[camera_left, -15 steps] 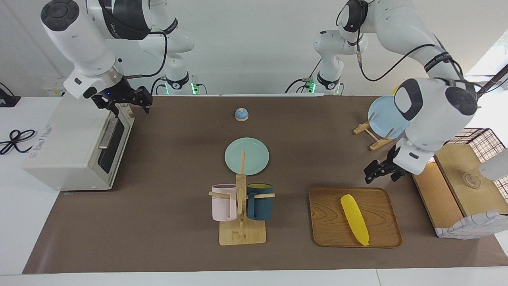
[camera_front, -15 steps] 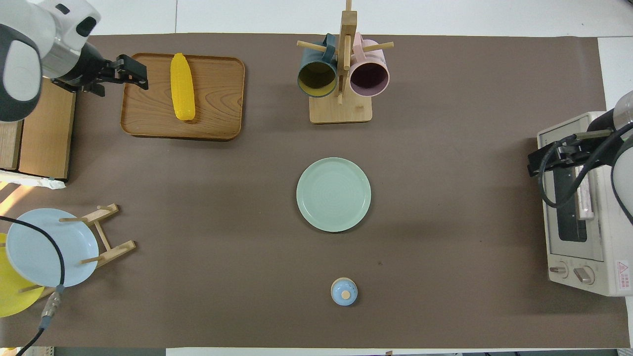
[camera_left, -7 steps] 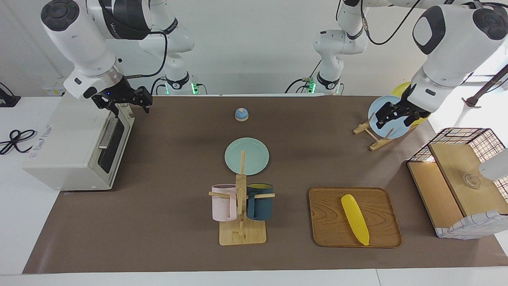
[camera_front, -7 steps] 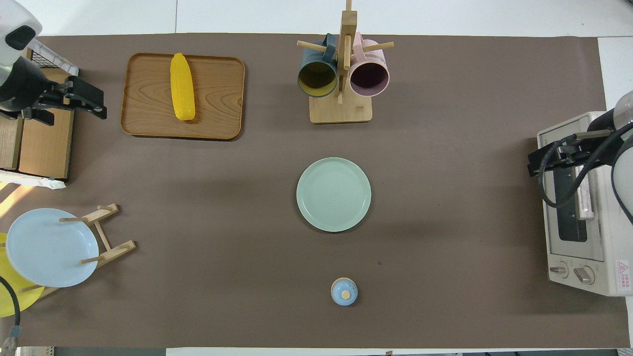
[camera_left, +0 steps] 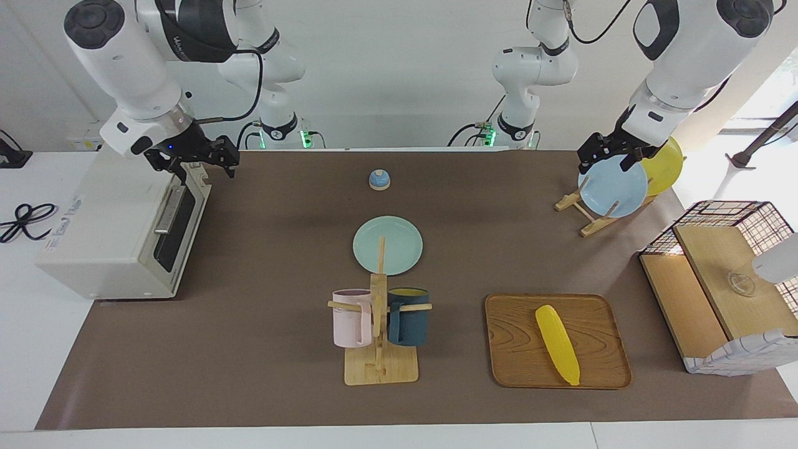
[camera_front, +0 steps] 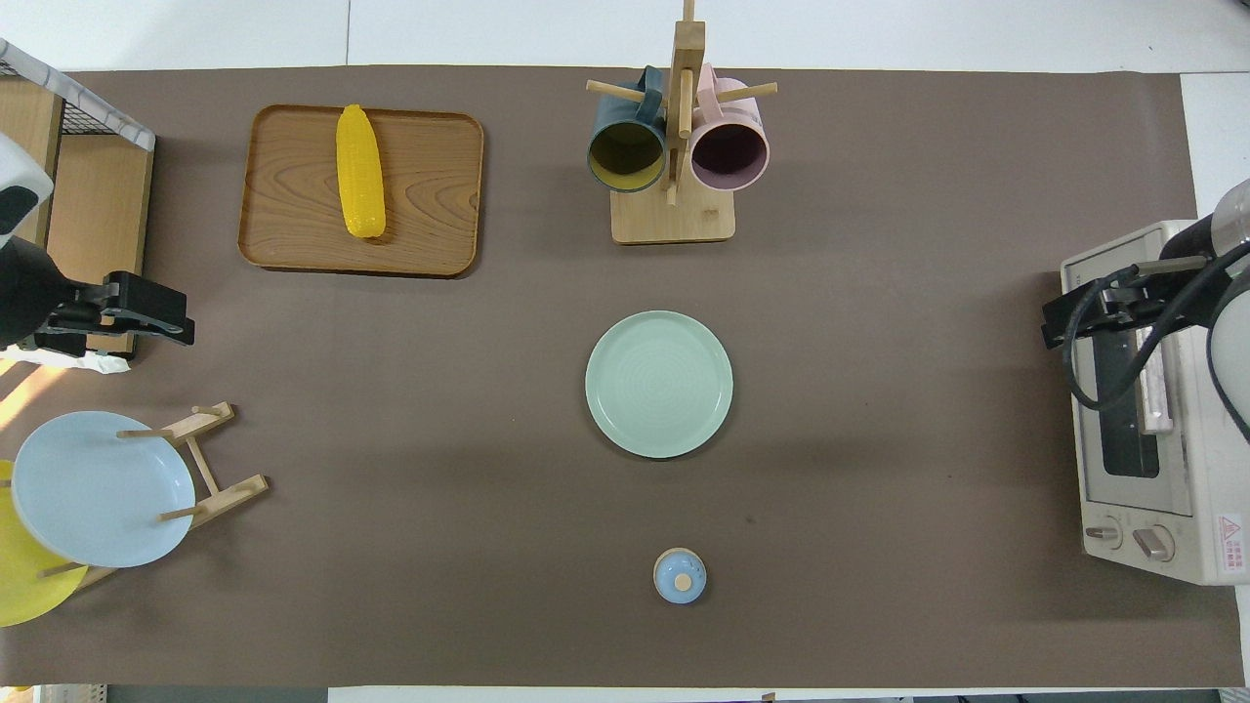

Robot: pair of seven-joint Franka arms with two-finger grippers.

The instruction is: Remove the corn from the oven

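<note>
One corn [camera_left: 557, 343] lies on the wooden tray [camera_left: 511, 362], well apart from the oven [camera_left: 118, 237], which stands shut at the right arm's end of the table [camera_left: 262, 349]. Both claws are open and hold nothing. The right claw [camera_left: 215, 163] hangs over the oven's top front edge. The left claw [camera_left: 608, 156] hangs near the blue plate [camera_left: 614, 190] in its rack, nearer to the robots than the tray.

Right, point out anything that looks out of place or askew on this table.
Nothing is spilled or damaged. The corn lies slantwise on the wooden tray, already out of the oven, whose door is shut. Both pincers are empty: the right pincer over the oven's front, the left pincer near the blue plate.
</note>
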